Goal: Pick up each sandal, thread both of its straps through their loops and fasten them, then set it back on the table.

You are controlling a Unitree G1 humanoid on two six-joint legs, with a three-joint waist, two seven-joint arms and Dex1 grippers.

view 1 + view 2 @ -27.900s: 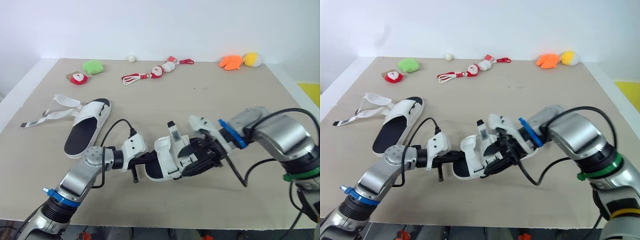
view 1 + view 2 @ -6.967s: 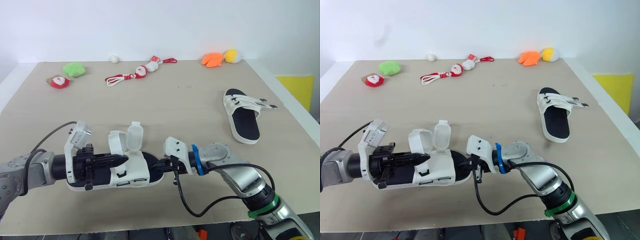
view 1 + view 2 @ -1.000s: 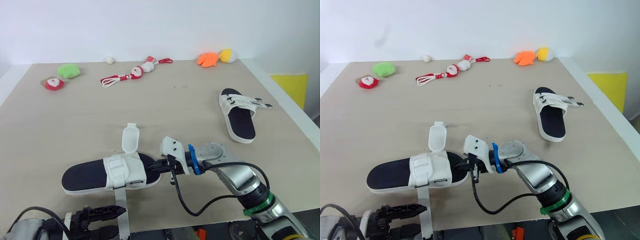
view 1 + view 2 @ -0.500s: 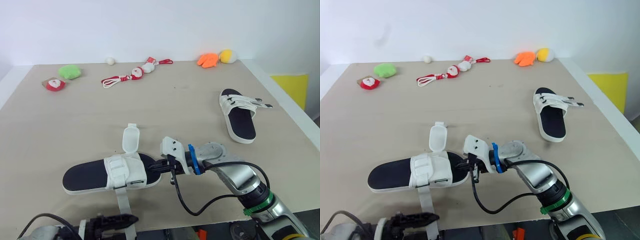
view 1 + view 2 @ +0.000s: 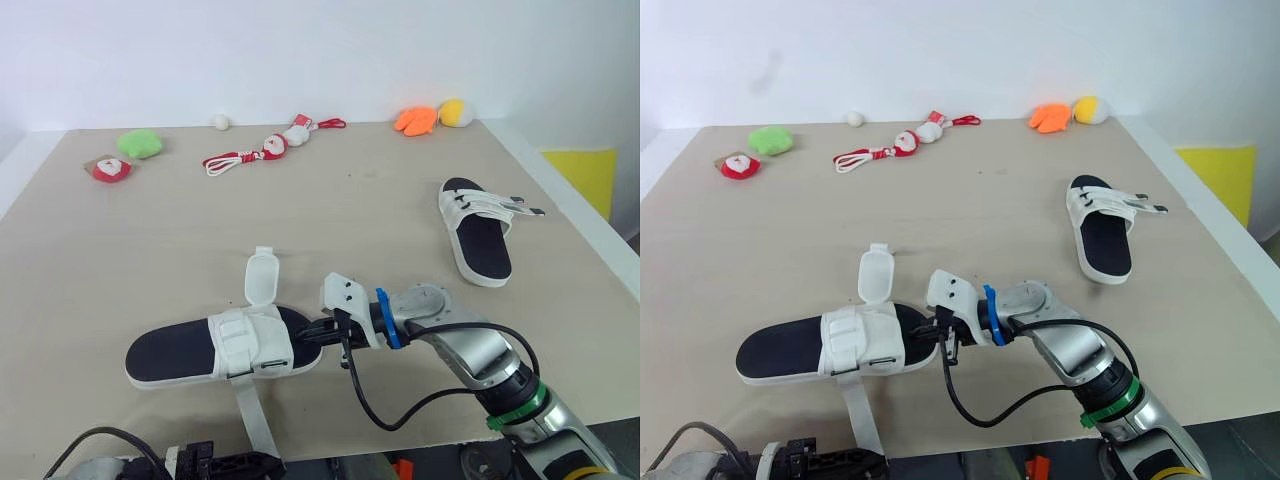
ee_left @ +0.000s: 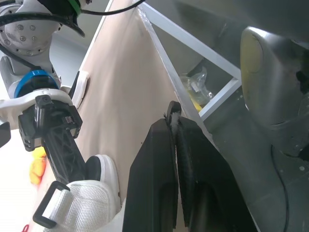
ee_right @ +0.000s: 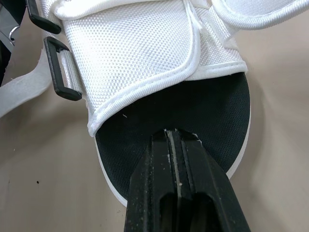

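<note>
A white sandal (image 5: 200,350) with a black footbed (image 7: 203,111) lies on the table (image 5: 150,250). The right gripper (image 7: 176,137) has its fingers pressed together with nothing between them. Its tips bear down on the footbed at the sandal's open right end, apparently to pin the sandal while a strap is pulled.

One strap (image 5: 252,415) runs taut from the sandal's near side toward the table's front edge. There the left gripper (image 5: 262,463) seems to pinch its end between closed fingers. This looks like drawing the strap through its black loop (image 7: 62,70).

The other strap (image 5: 259,280) stands upright on the sandal's far side, loose and unfastened.

A second sandal (image 5: 482,232) lies well to the right of the first. Both its straps appear fastened, so the task seems past halfway.
</note>
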